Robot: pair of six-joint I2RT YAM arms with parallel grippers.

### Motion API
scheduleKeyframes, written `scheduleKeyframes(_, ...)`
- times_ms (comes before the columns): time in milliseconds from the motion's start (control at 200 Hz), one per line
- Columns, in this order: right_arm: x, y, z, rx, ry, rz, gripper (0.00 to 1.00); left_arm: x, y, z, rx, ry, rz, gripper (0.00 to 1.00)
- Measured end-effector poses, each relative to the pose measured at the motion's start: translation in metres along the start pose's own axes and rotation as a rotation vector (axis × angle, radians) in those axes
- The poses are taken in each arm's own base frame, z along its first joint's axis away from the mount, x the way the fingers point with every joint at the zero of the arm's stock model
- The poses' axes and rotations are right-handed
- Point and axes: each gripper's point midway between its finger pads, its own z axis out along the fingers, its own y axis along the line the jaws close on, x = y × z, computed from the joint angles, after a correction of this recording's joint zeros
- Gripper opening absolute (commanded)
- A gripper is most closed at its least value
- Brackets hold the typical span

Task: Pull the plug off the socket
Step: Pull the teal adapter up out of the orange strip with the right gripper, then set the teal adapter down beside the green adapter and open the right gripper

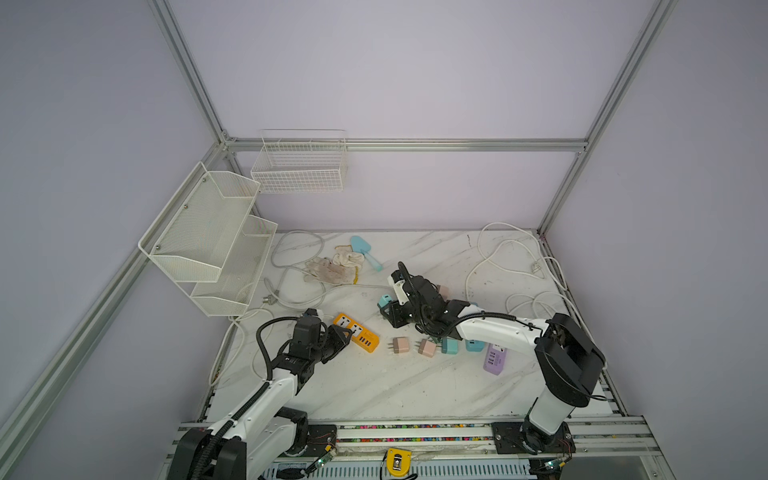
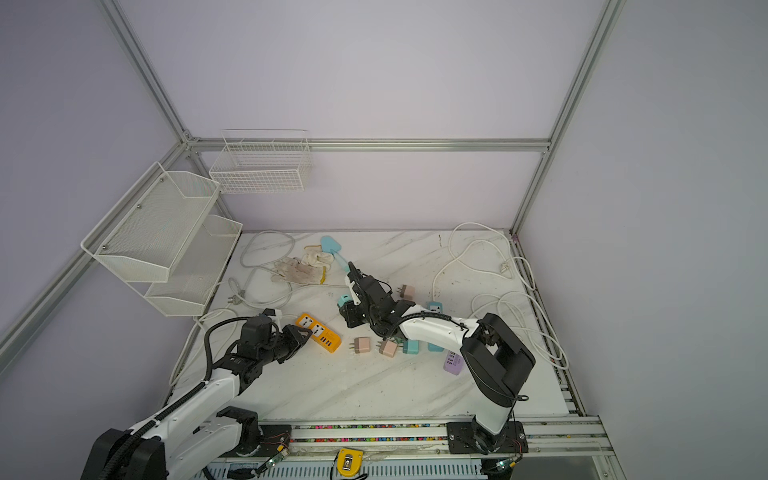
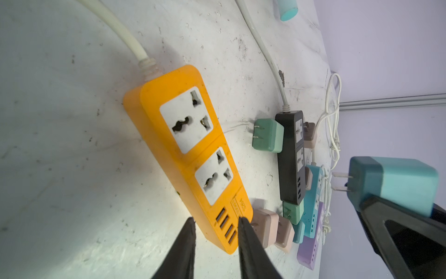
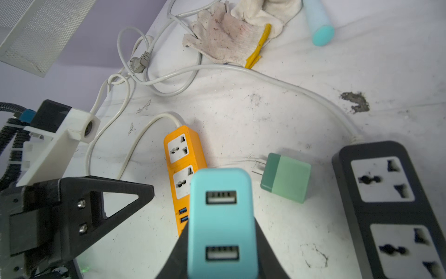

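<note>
- A white two-tier mesh shelf (image 1: pixel 208 232) hangs on the left wall and a white wire basket (image 1: pixel 299 170) on the back wall, both above the marble-patterned table (image 1: pixel 374 386). Through their mesh only the wall behind shows.
- The right gripper (image 4: pixel 220 227) is clamped on the plug (image 4: pixel 220 188), a finger pressed to each side, holding it in the air above the table.
- The plug is a boxy turquoise USB charger. The right wrist view shows two USB ports, one above the other, on its rear face.
- In the left wrist view the plug (image 3: pixel 395 183) has a darker band at the front, from which two flat metal prongs stick out, bare and in no socket.
- In both top views the plug (image 1: pixel 384 299) sits up and to the right of the orange power strip (image 1: pixel 356 336), apart from it.
- The orange power strip lies flat on the table, with a white cord at one end, two white universal outlets on top and USB ports at the other end.
- The left gripper (image 3: pixel 216 219) has its jaws parted a little, tips at the strip's USB end. Whether they touch it cannot be told.
- A green plug (image 4: pixel 286 177) lies on its side between the orange strip and a black power strip (image 4: pixel 386 193).
- At least three pink plugs (image 1: pixel 401 347) lie on the table near the right arm.
</note>
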Motion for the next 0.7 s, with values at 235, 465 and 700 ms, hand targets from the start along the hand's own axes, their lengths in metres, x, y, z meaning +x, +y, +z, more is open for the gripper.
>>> scheduleKeyframes(235, 0.035, -0.016, 0.005, 0.005, 0.05, 0.089, 0.0, 0.007, -0.014, -0.009, 0.028, -0.019, 0.032, 0.37)
scheduleKeyframes(465, 0.043, -0.018, 0.011, -0.015, 0.044, 0.133, 0.0, 0.014, -0.017, -0.011, 0.02, -0.023, 0.044, 0.39)
scheduleKeyframes(700, 0.053, -0.026, 0.028, -0.006, 0.056, 0.151, 0.0, 0.02, -0.02, -0.012, 0.018, -0.023, 0.06, 0.4)
